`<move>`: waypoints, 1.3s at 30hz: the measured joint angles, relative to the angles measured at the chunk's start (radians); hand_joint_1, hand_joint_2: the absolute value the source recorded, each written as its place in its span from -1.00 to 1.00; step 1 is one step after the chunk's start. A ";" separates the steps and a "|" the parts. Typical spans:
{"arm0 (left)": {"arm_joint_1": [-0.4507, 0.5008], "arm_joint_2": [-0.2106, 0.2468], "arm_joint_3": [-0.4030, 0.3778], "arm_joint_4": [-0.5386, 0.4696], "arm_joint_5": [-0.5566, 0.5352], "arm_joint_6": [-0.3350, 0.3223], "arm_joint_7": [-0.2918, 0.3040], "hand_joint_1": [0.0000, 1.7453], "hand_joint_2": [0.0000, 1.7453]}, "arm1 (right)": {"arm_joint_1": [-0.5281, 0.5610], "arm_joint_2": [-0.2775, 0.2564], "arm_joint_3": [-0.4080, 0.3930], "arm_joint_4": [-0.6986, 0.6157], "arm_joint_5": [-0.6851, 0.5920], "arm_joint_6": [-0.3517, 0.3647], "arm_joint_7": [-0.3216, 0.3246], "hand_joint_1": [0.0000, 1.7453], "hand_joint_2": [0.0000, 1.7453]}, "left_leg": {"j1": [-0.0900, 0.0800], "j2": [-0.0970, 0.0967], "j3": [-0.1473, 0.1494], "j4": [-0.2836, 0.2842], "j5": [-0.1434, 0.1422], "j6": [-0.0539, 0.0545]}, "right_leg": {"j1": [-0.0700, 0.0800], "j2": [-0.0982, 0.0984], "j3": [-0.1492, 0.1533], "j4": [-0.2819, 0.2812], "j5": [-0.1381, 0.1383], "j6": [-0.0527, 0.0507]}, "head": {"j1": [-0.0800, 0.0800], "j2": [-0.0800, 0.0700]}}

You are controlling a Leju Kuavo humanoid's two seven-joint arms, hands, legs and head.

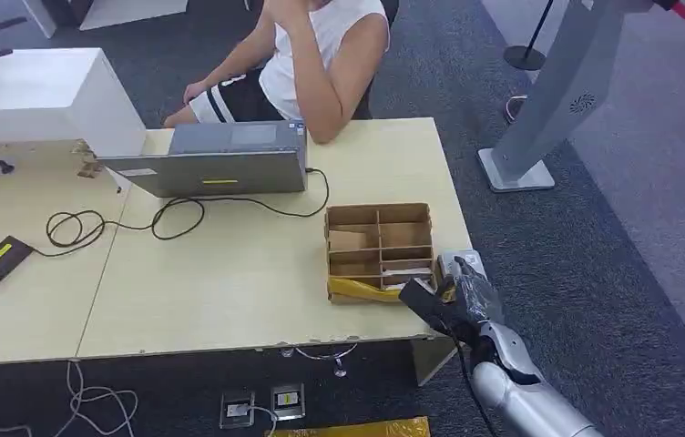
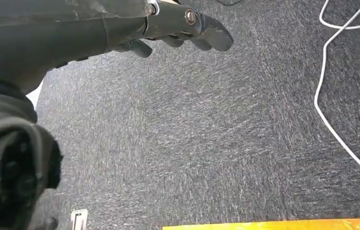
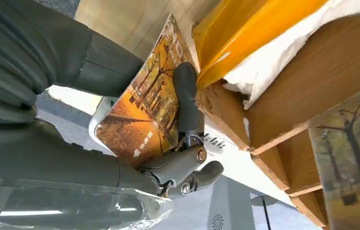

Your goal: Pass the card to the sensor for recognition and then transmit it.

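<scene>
At the table's near right corner, the right hand (image 3: 178, 143) pinches an autumn-scene card (image 3: 142, 115) just beside the divided cardboard box (image 1: 379, 250); the left hand (image 2: 168, 26) hangs over carpet, fingers loosely apart, holding nothing; the pinch looks deep, though lifting could snag the box wall and drop the card.

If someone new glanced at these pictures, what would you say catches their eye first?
Most striking is the autumn-scene card, pinched in the right hand at the table's front right corner, beside the partitioned cardboard box with yellow tape. Next, a person sits behind the grey laptop at the far edge of the table. The left hand hangs over dark carpet, holding nothing.
</scene>
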 joint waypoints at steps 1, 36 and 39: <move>0.000 0.000 0.000 0.000 0.000 0.000 0.000 -1.00 -1.00 | 0.000 0.000 0.000 0.000 0.000 0.000 0.000 1.00 1.00 | 0.000 0.000 0.000 0.000 0.000 0.000 | 0.000 0.000 0.000 0.000 0.000 0.000 | 0.000 0.000; -0.003 0.000 -0.026 0.000 0.000 -0.006 0.000 -1.00 -1.00 | -0.153 -0.145 -0.079 -0.325 0.106 0.022 0.122 1.00 1.00 | 0.000 0.000 0.000 0.000 0.000 0.000 | 0.000 0.000 -0.001 0.000 0.000 0.000 | 0.000 0.000; -0.005 0.000 -0.026 0.000 0.000 -0.006 0.000 -1.00 -1.00 | -0.161 -0.145 -0.079 -0.335 0.109 0.028 0.122 1.00 1.00 | 0.000 0.000 0.000 0.000 0.000 0.000 | 0.000 0.000 -0.001 0.000 0.000 0.000 | 0.000 0.000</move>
